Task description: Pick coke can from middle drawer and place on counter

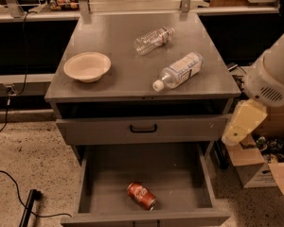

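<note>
The coke can (142, 196) is red and lies on its side on the floor of the open middle drawer (104, 174), near its front edge. The counter (123, 41) is the grey top of the cabinet above. My arm comes in from the right edge, and its gripper (242, 123), a cream-coloured end piece, hangs beside the cabinet's right side at the height of the shut upper drawer. It is above and to the right of the can, well apart from it, and holds nothing I can see.
On the counter lie a cream bowl (87, 66) at the left and two clear plastic bottles (153, 39) (178, 71) on their sides. The upper drawer front (143, 128) with its black handle is shut. Cardboard boxes (260, 167) stand at the right. A black cable (19, 193) runs on the floor at the left.
</note>
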`<state>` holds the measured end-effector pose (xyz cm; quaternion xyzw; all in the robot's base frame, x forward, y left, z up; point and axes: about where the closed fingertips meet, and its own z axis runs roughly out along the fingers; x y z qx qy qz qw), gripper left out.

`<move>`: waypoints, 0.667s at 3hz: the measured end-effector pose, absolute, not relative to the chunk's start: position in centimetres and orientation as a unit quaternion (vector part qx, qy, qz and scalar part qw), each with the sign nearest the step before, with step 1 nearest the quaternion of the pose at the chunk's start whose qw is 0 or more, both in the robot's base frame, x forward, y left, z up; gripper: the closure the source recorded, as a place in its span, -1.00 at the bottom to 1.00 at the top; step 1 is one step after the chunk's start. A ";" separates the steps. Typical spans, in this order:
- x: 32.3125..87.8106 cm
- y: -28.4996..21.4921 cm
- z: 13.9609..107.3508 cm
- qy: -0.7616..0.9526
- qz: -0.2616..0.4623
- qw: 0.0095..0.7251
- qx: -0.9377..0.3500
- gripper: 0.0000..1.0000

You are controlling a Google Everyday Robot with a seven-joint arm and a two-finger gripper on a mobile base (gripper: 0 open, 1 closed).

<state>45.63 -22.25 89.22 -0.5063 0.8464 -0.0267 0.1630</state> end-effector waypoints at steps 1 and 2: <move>46.7 -21.9 88.7 0.848 -0.034 0.186 -0.495 -1.00; 47.5 -21.2 84.5 0.852 -0.042 0.118 -0.508 -1.00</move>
